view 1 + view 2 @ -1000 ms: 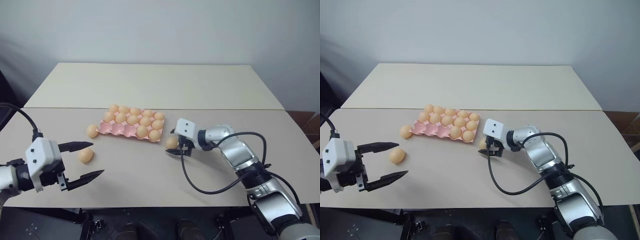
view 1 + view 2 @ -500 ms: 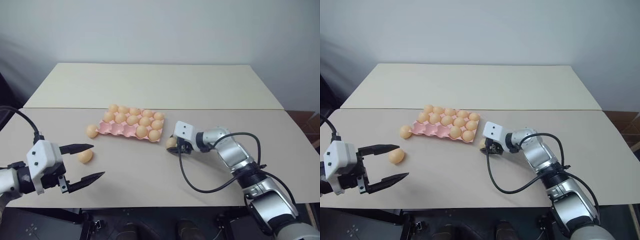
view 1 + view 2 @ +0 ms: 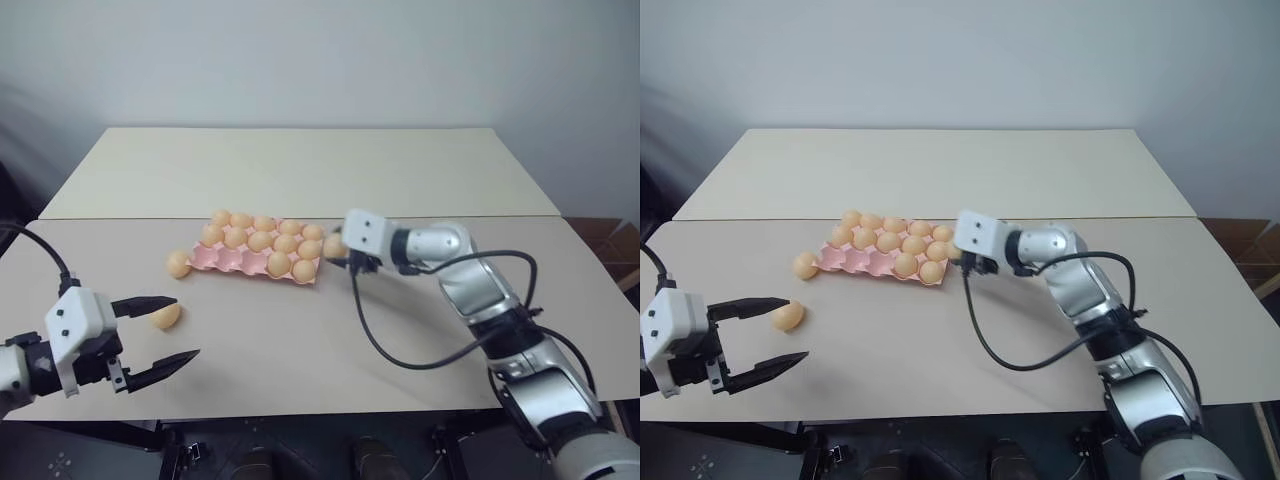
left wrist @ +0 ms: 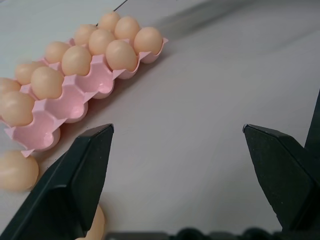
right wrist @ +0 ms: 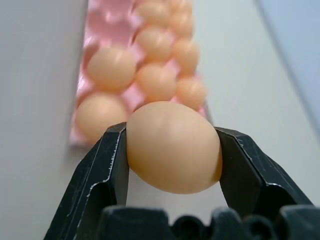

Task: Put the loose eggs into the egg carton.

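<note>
Counting one egg carton point(image 3: 252, 262) holding twelve eggs point(image 3: 260, 241), with three cups point(image 4: 75, 105) sitting empty. Spotting two loose eggs point(image 3: 165, 316) lying off the carton's 8 and 9 o'clock. Seeing one more egg point(image 5: 172, 147) getting pinched in the right gripper point(image 3: 340, 252) at 3 o'clock. Totalling fifteen.

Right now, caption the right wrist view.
Right claw shut on an egg, egg carton just beyond.

Both head views look forward and down from above over the table point(image 3: 300, 170), well back, sharing the pink egg carton point(image 3: 240, 262) and both arms. The left wrist view skims low over the tabletop toward that carton, while the right wrist view sits close behind a held egg point(image 5: 172, 147), the carton beyond.
</note>
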Controlling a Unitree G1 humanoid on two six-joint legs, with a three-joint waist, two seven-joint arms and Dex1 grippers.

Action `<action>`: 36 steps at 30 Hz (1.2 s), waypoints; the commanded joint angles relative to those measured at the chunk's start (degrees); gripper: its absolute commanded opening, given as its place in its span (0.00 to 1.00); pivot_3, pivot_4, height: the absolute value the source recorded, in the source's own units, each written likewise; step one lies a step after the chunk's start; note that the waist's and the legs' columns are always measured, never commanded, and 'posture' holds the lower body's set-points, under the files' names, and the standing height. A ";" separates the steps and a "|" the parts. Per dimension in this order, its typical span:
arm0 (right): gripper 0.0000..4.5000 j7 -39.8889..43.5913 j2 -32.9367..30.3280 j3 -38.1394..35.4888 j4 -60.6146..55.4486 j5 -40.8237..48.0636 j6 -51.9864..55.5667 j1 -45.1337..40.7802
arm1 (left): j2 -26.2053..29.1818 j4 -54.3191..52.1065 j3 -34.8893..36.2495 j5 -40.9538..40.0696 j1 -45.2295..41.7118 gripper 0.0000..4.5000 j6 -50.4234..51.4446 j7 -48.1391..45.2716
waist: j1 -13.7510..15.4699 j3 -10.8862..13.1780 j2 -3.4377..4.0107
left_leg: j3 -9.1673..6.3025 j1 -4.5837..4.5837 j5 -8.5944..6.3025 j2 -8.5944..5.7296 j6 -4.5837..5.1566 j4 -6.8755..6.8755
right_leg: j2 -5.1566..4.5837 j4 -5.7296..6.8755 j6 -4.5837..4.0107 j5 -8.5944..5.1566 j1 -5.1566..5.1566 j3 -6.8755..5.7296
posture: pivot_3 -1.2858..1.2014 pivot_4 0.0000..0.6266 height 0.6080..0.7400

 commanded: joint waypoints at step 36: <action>0.99 -23.83 24.93 8.27 45.10 -18.14 -34.77 -15.21 | -4.31 -6.69 3.32 -0.01 5.42 1.00 -0.28 4.55 | -0.58 0.01 0.01 | -0.03 0.05 0.20 0.01 -0.37 -0.37 | -0.05 0.02 -0.06 0.03 -0.11 -0.04 | 0.52 0.24 1.00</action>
